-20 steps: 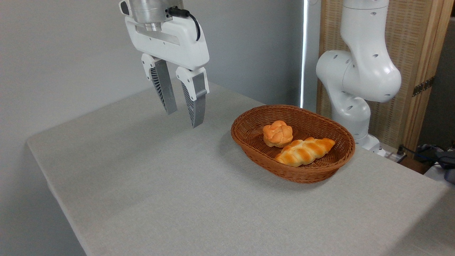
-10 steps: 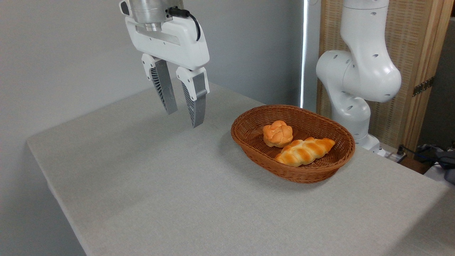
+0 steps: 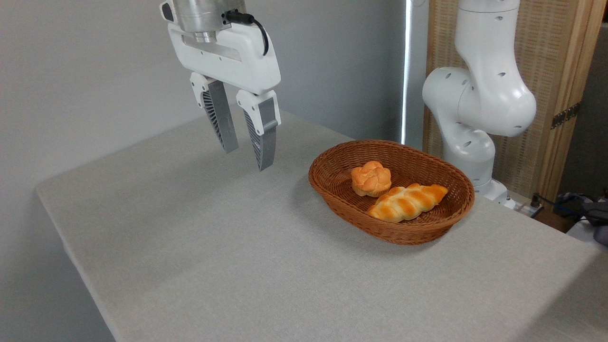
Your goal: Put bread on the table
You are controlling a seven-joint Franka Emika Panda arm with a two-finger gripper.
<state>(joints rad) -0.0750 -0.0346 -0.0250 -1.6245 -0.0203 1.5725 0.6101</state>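
The bread (image 3: 371, 178), a small round orange-golden bun with a cracked top, lies inside the brown wicker basket (image 3: 332, 190), at its back left. The light grey table (image 3: 213, 247) fills most of the view. My gripper (image 3: 246, 158) hangs in the air well left of the basket and above the table. It is open, with nothing between its ribbed grey fingers (image 3: 263, 137).
A longer pale-golden braided loaf (image 3: 407, 202) lies in the basket beside the bun, touching it. The white arm base (image 3: 475, 109) stands behind the basket at the right. A wooden screen and cables sit at the far right edge.
Nothing has moved.
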